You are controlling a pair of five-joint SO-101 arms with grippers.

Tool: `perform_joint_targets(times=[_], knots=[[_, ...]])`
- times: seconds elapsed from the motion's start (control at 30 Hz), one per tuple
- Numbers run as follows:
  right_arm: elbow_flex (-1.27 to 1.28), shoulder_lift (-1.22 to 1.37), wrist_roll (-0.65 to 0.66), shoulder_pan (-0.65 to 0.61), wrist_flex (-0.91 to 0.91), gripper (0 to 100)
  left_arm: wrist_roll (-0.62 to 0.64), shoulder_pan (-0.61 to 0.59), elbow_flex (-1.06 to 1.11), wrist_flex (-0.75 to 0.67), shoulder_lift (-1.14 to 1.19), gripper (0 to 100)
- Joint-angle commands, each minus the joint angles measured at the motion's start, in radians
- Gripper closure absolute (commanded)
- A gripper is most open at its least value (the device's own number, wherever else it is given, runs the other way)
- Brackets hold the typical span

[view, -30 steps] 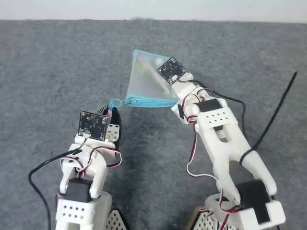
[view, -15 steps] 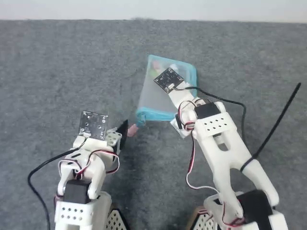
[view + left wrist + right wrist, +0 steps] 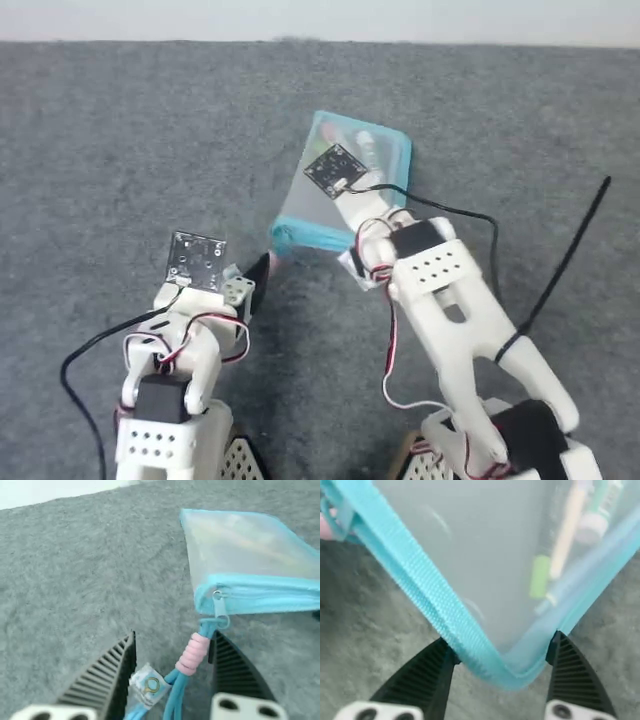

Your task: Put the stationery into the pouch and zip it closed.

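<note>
Your left gripper [image 3: 172, 636] rests low over the grey mat [image 3: 120, 140], fingers spread, with the zip's pull cord [image 3: 192, 652] lying loose between them. To its right the pouch [image 3: 245, 555] lies flat with pens [image 3: 567, 535] inside. Your right gripper [image 3: 500, 640] straddles its corner, fingers released.

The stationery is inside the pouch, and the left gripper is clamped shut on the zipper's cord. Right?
No: the left wrist view shows the left gripper open, fingers spread either side of the zipper's cord. The stationery is inside the pouch.
</note>
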Motion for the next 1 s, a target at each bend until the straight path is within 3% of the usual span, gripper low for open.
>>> perform_joint_targets(times=[0.0,0.17,0.47,0.77,0.97], knots=[[-0.012,-0.113,-0.055,-0.033,-0.021,74.2,-0.005,-0.032,-0.021,-0.057,-0.018,78],[0.072,-0.305,-0.051,-0.008,-0.013,74.2,-0.005,-0.127,-0.021,-0.064,-0.018,78],[0.290,-0.704,-0.049,0.012,-0.018,74.2,-0.003,-0.138,-0.015,-0.077,-0.018,78],[0.316,-0.638,-0.003,0.386,0.053,74.2,-0.006,-0.130,-0.013,-0.075,-0.009,78],[0.321,-0.461,0.091,0.542,0.090,74.2,-0.008,-0.109,-0.015,-0.038,-0.008,78]])
